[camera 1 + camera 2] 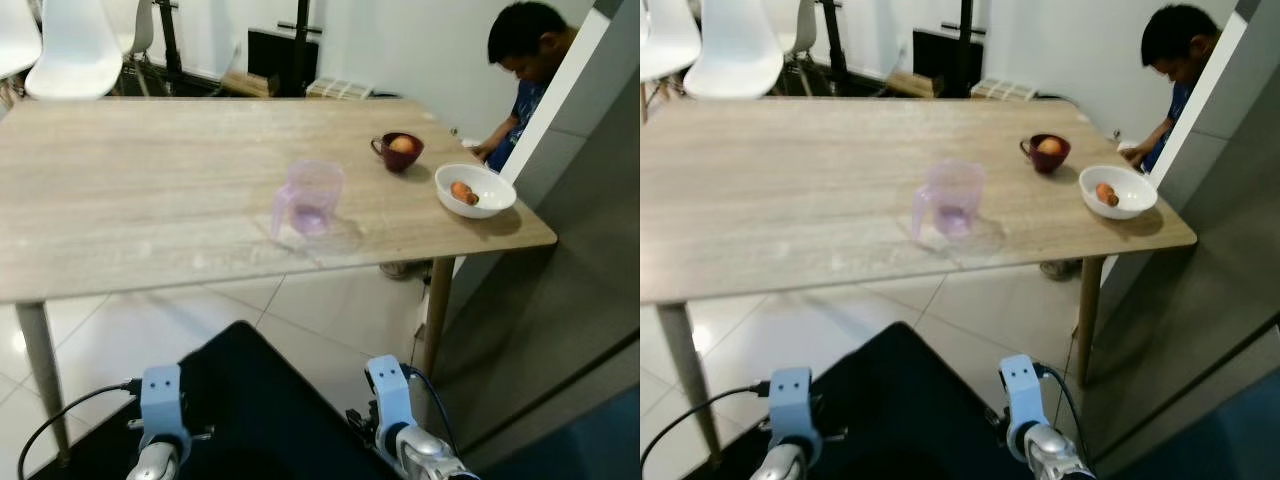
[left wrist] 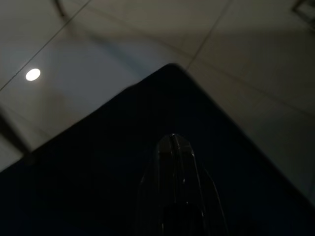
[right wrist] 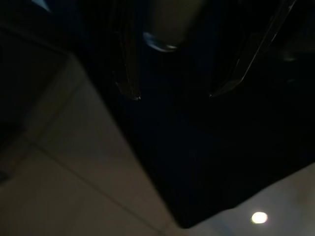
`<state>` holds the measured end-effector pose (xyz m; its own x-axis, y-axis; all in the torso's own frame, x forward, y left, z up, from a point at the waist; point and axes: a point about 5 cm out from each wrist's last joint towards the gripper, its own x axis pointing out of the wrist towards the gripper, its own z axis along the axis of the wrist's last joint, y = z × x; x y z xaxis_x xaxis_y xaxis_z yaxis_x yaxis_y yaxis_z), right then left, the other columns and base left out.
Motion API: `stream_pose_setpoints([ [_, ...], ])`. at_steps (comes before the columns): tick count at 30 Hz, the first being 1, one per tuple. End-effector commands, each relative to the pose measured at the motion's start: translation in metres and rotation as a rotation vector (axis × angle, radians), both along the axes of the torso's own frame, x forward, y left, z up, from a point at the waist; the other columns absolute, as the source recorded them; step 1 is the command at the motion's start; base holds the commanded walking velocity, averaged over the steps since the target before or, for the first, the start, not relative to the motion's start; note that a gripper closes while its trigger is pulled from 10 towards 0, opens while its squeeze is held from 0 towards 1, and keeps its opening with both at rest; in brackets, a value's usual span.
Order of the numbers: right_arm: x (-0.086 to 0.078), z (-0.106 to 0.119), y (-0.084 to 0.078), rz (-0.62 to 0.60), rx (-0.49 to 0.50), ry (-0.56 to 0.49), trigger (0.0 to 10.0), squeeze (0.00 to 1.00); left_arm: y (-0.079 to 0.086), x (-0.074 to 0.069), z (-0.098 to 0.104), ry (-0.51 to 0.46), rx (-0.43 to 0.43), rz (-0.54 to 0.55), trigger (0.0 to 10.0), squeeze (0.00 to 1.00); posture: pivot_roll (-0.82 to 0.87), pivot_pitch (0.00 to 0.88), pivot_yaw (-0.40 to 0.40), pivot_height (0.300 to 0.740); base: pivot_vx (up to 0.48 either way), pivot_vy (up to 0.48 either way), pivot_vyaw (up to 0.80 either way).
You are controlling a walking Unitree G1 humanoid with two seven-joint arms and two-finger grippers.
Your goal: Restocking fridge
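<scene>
A wooden table [image 1: 120, 190] stands ahead of me. On it are a clear purple jug [image 1: 310, 200], a dark red cup [image 1: 398, 152] holding a round orange fruit, and a white bowl [image 1: 475, 189] with a small orange-red fruit inside, near the table's right corner. Both arms hang low in front of my body, well short of the table: left arm [image 1: 160, 410], right arm [image 1: 395, 410]. In the dark left wrist view my left gripper [image 2: 172, 142] has its fingers pressed together, holding nothing. My right gripper [image 3: 173, 96] has its fingers spread apart, with nothing between them.
A person [image 1: 525, 60] bends over behind the table's far right corner. A tall grey panel [image 1: 590, 200] rises at the right, close to the white bowl. White chairs [image 1: 75, 45] stand behind the table at the left. Pale floor tiles [image 1: 330, 320] lie under the table.
</scene>
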<state>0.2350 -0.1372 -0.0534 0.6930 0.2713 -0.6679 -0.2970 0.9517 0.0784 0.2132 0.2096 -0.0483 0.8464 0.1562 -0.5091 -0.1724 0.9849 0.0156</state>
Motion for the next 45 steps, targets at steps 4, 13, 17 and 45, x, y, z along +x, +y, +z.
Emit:
stream_pose_setpoints([
  [4, -0.0033, -0.0023, -0.0009, 0.002, -0.007, 0.009, 10.0, 0.00, -0.0029, -0.0067, -0.0049, 0.023, 0.009, -0.013, 10.0, 0.00, -0.02, 0.022, -0.070, 0.707, 0.196, 0.000, 0.00],
  [13, -0.0048, -0.0033, -0.0019, 0.002, -0.010, 0.013, 10.0, 0.00, -0.0040, -0.0081, -0.0054, 0.020, 0.024, -0.027, 10.0, 0.00, -0.02, 0.019, -0.069, 0.707, 0.000, 0.000, 0.00],
  [17, -0.0047, -0.0031, -0.0015, 0.004, -0.008, 0.011, 10.0, 0.00, -0.0040, -0.0080, -0.0051, 0.016, 0.026, -0.026, 10.0, 0.00, -0.02, 0.018, -0.070, 0.707, 0.000, 0.000, 0.00],
  [45, -0.0027, -0.0003, 0.0023, 0.093, -0.030, -0.022, 10.0, 0.00, -0.0046, -0.0126, -0.0075, 0.016, 0.026, 0.006, 10.0, 0.00, -0.02, 0.028, -0.079, 0.740, 0.000, 0.000, 0.00],
])
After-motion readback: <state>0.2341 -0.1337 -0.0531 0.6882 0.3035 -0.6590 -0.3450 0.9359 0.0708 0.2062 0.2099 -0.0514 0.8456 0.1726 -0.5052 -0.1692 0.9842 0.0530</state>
